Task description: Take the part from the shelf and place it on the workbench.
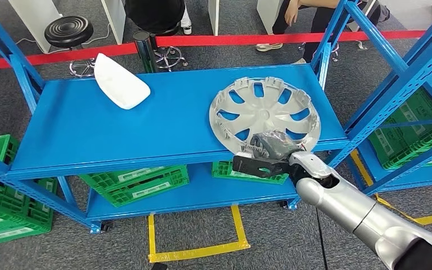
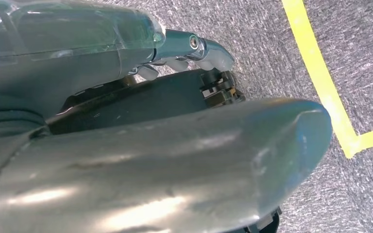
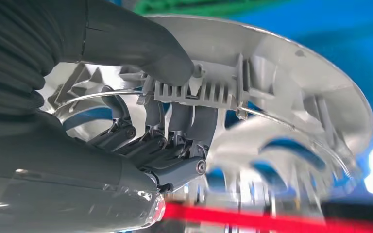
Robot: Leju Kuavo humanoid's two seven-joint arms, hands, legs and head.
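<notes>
A silver hubcap [image 1: 264, 112] is held up over the right part of the blue shelf's top board [image 1: 146, 129], its near rim over the front edge. My right hand [image 1: 273, 145] grips that near rim. In the right wrist view the thumb [image 3: 141, 46] presses on a ribbed clip of the hubcap [image 3: 281, 63] while the fingers [image 3: 175, 126] curl under the rim. My left hand [image 2: 175, 145] hangs over the grey floor with nothing in it, thumb and fingers apart.
A white curved part [image 1: 119, 83] lies at the shelf's back left. Green crates [image 1: 135, 183] sit on the lower board, and more stand on a second blue rack [image 1: 410, 129] at the right. Behind a red barrier tape [image 1: 230, 40] are people [image 1: 157, 14] and a stool [image 1: 68, 31]. Yellow tape [image 1: 197, 250] marks the floor.
</notes>
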